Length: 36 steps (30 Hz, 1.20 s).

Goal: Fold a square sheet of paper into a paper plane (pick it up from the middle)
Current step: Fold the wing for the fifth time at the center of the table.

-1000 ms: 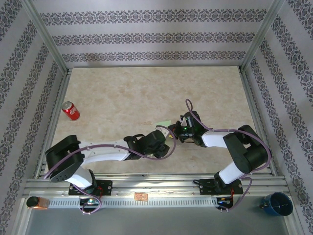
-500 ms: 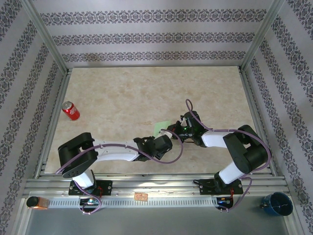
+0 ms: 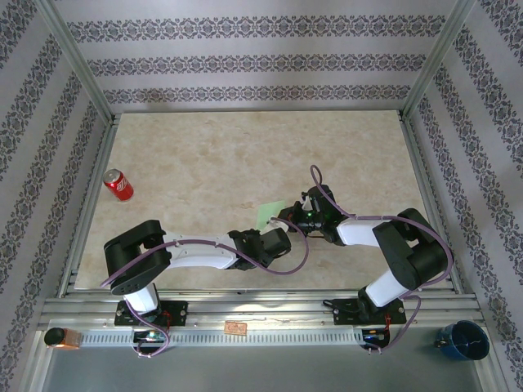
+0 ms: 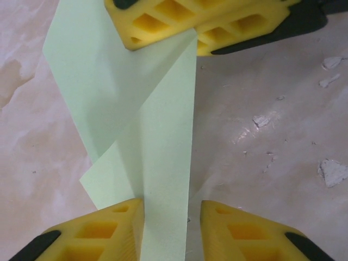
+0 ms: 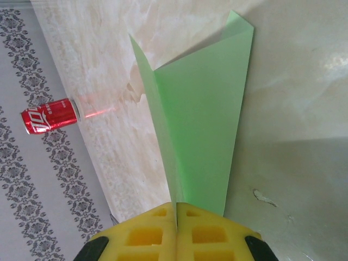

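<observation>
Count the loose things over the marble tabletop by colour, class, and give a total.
Green, the folded paper sheet: 1
Red, the soda can: 1
Total: 2

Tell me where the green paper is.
Top view: near the middle of the table, the green paper is pinched by the right gripper, its other end inside the open left gripper.

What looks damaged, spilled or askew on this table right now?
The beige marbled tabletop has small white chips beside the folded light green paper sheet; the red soda can stands upright, nothing spilled.
</observation>
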Each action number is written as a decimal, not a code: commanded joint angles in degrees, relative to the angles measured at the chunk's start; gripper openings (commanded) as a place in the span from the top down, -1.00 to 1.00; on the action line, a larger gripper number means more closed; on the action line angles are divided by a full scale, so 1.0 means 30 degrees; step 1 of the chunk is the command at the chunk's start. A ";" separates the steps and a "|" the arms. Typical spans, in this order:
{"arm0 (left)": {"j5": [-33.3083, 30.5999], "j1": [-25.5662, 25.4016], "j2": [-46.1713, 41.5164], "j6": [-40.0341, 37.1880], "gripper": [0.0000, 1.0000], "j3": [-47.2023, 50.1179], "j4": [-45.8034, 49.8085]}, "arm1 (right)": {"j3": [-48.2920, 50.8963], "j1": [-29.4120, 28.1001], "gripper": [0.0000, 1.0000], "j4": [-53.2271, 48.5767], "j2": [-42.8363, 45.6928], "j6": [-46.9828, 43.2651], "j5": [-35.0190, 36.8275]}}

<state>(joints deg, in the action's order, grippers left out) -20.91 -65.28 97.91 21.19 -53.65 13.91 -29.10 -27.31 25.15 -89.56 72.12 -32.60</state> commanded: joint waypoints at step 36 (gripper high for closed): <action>-0.1175 -0.0186 -0.0058 0.1322 0.90 0.0024 0.0900 | -0.0231 -0.0018 0.55 -0.0789 0.1113 -0.0782 0.0330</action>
<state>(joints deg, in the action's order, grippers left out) -23.03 -65.28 98.04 22.55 -53.65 15.53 -29.10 -27.62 24.47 -88.79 71.64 -32.38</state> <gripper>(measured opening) 0.062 0.219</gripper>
